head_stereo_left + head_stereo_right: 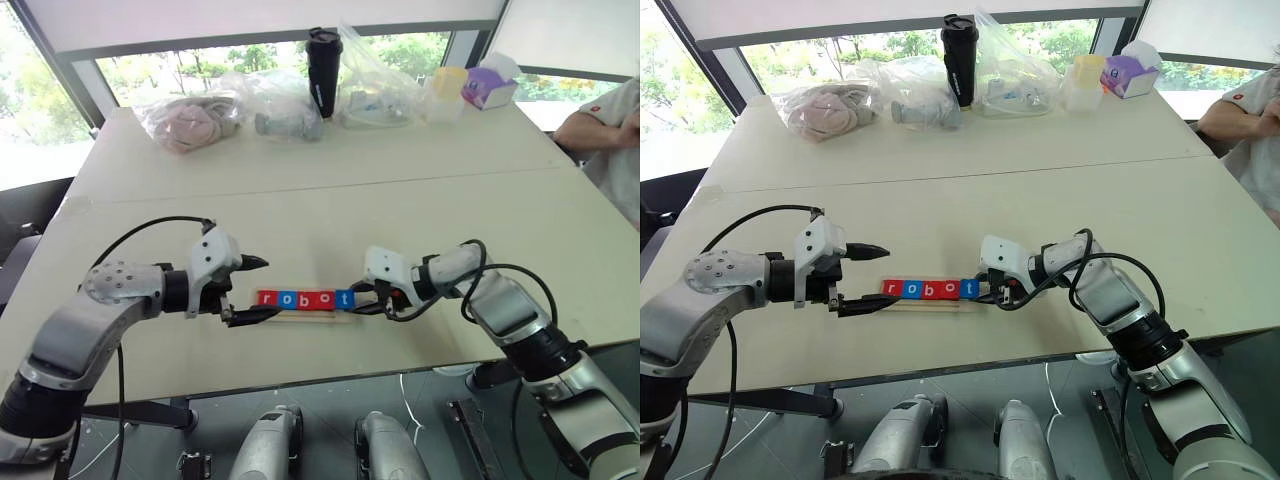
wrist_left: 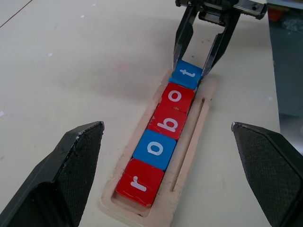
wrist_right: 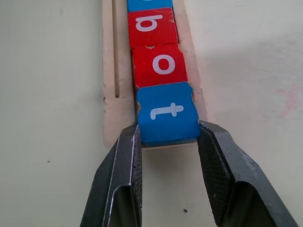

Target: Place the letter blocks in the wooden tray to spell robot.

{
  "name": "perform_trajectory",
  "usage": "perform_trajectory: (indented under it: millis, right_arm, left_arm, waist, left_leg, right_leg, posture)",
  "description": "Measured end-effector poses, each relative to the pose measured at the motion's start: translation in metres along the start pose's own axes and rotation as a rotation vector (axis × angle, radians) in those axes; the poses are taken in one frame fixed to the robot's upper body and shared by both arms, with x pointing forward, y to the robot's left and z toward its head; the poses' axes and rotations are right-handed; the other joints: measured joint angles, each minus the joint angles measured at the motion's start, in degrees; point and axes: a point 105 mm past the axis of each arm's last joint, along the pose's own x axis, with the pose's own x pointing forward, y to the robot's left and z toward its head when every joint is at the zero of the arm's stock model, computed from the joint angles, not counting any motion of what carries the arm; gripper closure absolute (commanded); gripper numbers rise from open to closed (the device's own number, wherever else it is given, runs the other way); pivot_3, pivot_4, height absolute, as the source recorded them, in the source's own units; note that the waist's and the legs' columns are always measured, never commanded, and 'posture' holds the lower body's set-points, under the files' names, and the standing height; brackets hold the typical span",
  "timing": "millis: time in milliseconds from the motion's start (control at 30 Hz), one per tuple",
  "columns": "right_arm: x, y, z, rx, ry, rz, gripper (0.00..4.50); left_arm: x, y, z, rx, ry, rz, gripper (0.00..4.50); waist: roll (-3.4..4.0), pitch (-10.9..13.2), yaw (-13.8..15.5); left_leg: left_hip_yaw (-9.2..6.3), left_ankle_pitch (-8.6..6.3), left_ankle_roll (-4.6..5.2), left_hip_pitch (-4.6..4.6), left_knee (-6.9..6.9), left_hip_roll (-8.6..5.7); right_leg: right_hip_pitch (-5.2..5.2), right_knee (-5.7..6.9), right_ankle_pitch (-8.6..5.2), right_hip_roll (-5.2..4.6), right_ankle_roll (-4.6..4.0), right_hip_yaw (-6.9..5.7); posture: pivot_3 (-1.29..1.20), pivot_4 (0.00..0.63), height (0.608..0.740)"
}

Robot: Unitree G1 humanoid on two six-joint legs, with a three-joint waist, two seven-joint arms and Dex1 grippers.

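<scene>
Before you stands a pale table (image 1: pixel 330 205), a seam running across its middle; near the front edge lies the wooden tray (image 1: pixel 300 316); along the far edge you see clear plastic bags (image 1: pixel 190 120) of soft items, an upright black tumbler (image 1: pixel 323 72), a yellow-lidded container (image 1: pixel 446 95), and a purple tissue box (image 1: pixel 488 88).

**Both arms in, grippers facing each other**

Your left arm reaches in from the left, elbow bent out, its gripper (image 1: pixel 250 290) pointing right and slightly down with fingers spread wide and nothing between them. Your right arm comes in from the right, wrist bent inward, its gripper (image 3: pixel 166 142) pointing left and down, fingers clamped on the sides of the t block (image 3: pixel 166 113).
</scene>
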Motion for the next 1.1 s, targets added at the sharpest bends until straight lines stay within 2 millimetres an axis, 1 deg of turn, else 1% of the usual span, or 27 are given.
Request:
perform_trajectory:
  millis: [500,567,600,667,767,933,1033,1100]
  right_arm:
    - [0.003,0.001,0.002,0.018,-0.002,-0.009,3.40]
    - [0.003,0.001,0.001,0.019,-0.003,-0.008,2.39]
    - [0.003,0.002,0.002,0.016,-0.006,-0.004,2.05]
    - [0.003,0.003,0.006,0.012,-0.022,-0.001,1.10]
    - [-0.001,-0.001,0.021,0.018,-0.091,-0.015,1.10]
    - [-0.021,-0.015,0.042,0.002,-0.168,-0.093,1.10]
    - [-0.032,-0.021,0.046,0.046,-0.209,-0.136,1.10]
    - [-0.039,-0.022,0.047,0.066,-0.223,-0.155,1.10]
  left_arm:
    - [0.002,0.004,-0.003,0.004,-0.013,0.019,0.00]
    - [0.002,0.004,-0.003,0.005,-0.015,0.019,0.00]
    - [0.002,0.005,-0.003,0.004,-0.015,0.020,0.00]
    - [0.002,0.005,-0.004,0.002,-0.013,0.023,0.00]
    - [0.002,0.006,-0.005,-0.002,-0.012,0.026,0.00]
    - [0.003,0.007,-0.004,-0.006,-0.018,0.030,0.00]
    - [0.004,0.011,0.000,-0.009,-0.034,0.044,0.00]
    - [0.002,0.013,0.002,-0.009,-0.044,0.054,0.00]
  waist:
    - [0.00,0.0,0.0]
    - [0.00,0.0,0.0]
    - [0.00,0.0,0.0]
    - [0.00,0.0,0.0]
    - [0.00,0.0,0.0]
    - [0.00,0.0,0.1]
    - [0.00,0.0,0.2]
    - [0.00,0.0,0.1]
  left_leg:
    - [0.00,0.00,0.00,-0.01,0.00,0.00]
    - [0.00,0.00,0.00,0.00,0.00,0.00]
    - [0.00,0.00,0.00,0.00,0.00,0.00]
    - [0.00,0.00,0.00,0.00,0.00,0.00]
    - [0.00,0.00,0.00,-0.01,0.00,0.00]
    - [0.00,0.00,-0.01,-0.01,0.00,0.00]
    - [0.00,0.00,-0.01,-0.01,0.00,0.00]
    - [0.00,0.00,-0.01,-0.02,-0.01,0.00]
  right_leg:
    - [-0.02,0.00,0.00,0.00,0.00,0.00]
    - [-0.01,0.00,0.00,0.00,0.00,0.00]
    - [-0.01,0.01,0.00,0.00,0.00,0.00]
    - [-0.01,0.01,0.00,0.00,0.00,0.00]
    - [-0.01,0.03,0.01,0.00,0.02,0.00]
    - [-0.05,0.02,0.02,0.00,0.03,0.00]
    - [-0.04,0.01,0.02,-0.01,0.03,0.00]
    - [-0.02,0.02,0.02,-0.02,0.04,0.00]
  posture:
    - [0.00,0.150,0.740]
    - [0.00,0.150,0.740]
    - [0.00,0.150,0.740]
    - [0.00,0.150,0.740]
    - [0.00,0.150,0.740]
    - [0.00,0.150,0.740]
    - [0.00,0.150,0.740]
    - [0.00,0.150,0.740]
